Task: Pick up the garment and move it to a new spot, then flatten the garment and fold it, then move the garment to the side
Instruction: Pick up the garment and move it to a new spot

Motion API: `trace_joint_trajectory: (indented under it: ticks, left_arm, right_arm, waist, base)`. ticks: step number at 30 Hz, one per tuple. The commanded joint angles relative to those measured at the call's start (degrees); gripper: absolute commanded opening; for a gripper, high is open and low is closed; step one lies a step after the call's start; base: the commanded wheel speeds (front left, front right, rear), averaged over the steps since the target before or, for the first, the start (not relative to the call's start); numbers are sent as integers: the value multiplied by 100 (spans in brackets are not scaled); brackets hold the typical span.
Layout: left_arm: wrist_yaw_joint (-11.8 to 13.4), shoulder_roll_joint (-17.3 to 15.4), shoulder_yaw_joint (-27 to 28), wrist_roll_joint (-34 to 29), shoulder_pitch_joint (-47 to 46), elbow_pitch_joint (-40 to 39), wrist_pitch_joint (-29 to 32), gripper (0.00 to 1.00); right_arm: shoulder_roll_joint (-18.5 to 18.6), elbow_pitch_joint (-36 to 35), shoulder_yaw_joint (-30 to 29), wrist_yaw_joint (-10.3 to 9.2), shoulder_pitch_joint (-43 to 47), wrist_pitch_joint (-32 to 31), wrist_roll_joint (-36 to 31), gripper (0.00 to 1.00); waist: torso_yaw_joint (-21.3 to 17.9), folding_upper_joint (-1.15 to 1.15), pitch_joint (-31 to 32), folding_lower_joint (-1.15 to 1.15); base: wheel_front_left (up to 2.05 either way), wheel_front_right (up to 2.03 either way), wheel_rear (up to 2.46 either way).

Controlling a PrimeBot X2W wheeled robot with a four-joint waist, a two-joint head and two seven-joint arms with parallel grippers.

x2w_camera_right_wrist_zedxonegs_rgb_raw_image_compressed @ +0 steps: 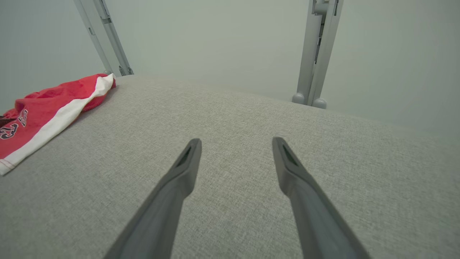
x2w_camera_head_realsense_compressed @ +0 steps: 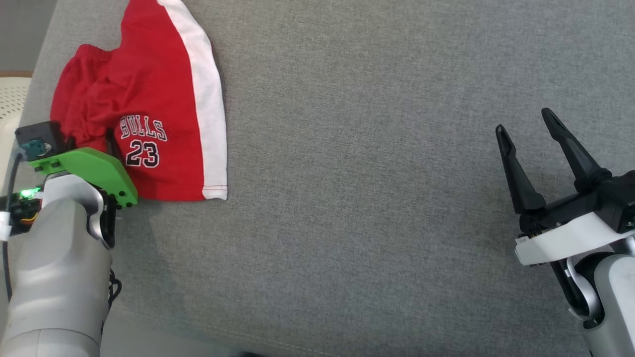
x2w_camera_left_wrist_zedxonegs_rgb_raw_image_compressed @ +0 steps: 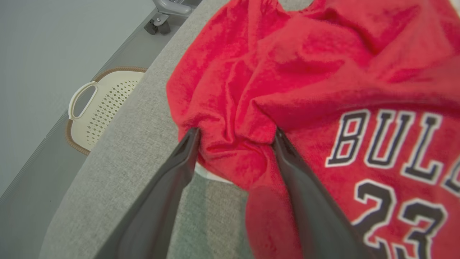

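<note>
Spread wide, the left gripper (x2w_camera_left_wrist_zedxonegs_rgb_raw_image_compressed: 236, 133) is set down on the red Bulls shorts (x2w_camera_head_realsense_compressed: 158, 84). In the left wrist view a bunched ridge of red cloth is straddled by its two dark fingers, whose tips are pressed against the fabric on either side. Nothing is clamped yet. The right gripper (x2w_camera_head_realsense_compressed: 524, 121) is likewise held wide and empty, above bare cloth at about four o'clock in the head view, well apart from the garment.

The shorts are found at about ten o'clock on the grey fabric surface (x2w_camera_head_realsense_compressed: 372, 148), close to its left edge. They are rumpled on the side nearest the left arm and lie flatter towards the white side stripe (x2w_camera_head_realsense_compressed: 206, 99) and the printed number. A cream perforated basket (x2w_camera_left_wrist_zedxonegs_rgb_raw_image_compressed: 104, 104) is seen beyond that edge, at nine o'clock, lower than the surface.

The step in hand is judged to be the first one: the garment is being taken up so that it can be moved to a new spot. Flattening, folding and setting aside are not yet begun.

For the next move, a closing of the left fingers on the gathered ridge is called for, deep enough that more than one thin layer is caught. A lift and a carry towards the open middle, at about three o'clock from the shorts, would then be needed. A shallow pinch is likely to be lost as the cloth is raised.
</note>
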State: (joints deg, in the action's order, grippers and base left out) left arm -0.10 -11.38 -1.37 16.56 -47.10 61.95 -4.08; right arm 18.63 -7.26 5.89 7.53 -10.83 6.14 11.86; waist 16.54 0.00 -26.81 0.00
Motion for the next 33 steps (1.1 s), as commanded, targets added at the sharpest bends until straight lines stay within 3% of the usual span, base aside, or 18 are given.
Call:
trace_joint_trajectory:
  ticks: [1, 4, 5, 7, 10, 21, 33]
  left_arm:
    - [-22, -32, 56, 64, -133, 163, 59, 100]
    - [-91, -63, 34, 100, -266, 461, 109, 99]
    - [-109, -70, 36, 116, -291, 526, 105, 53]
    - [-210, -100, -24, 92, -332, 633, 27, 0]
    - [-292, -191, -78, 55, -351, 731, -188, 0]
    - [-102, -431, -207, -124, -475, 449, -1061, 0]
    - [-147, -201, -674, -648, 203, -1695, -1111, 0]
  right_arm:
    - [35, -41, -4, -9, -67, -22, -50, 100]
    - [53, -47, 10, -9, -102, -40, -47, 100]
    - [53, -41, 9, -9, -111, -30, -47, 100]
    - [37, -4, 3, -9, -115, -15, -41, 100]
    - [-20, 93, 5, -9, -112, 39, -29, 100]
    - [-369, 620, 100, -9, -36, 403, 66, 100]
    - [-803, 1149, -47, -9, 254, 742, 117, 100]
  waist:
    - [-115, 0, -133, 0]
    - [-151, 0, -156, 0]
    - [-160, 0, -155, 0]
    - [-175, 0, -130, 0]
    - [-190, 0, -28, 0]
    - [-318, 0, 808, 0]
    - [-698, 0, 1712, 0]
  base:
    - [0, 0, 0]
    - [0, 0, 0]
    - [0, 0, 0]
    - [0, 0, 0]
    - [0, 0, 0]
    - [0, 0, 0]
    - [0, 0, 0]
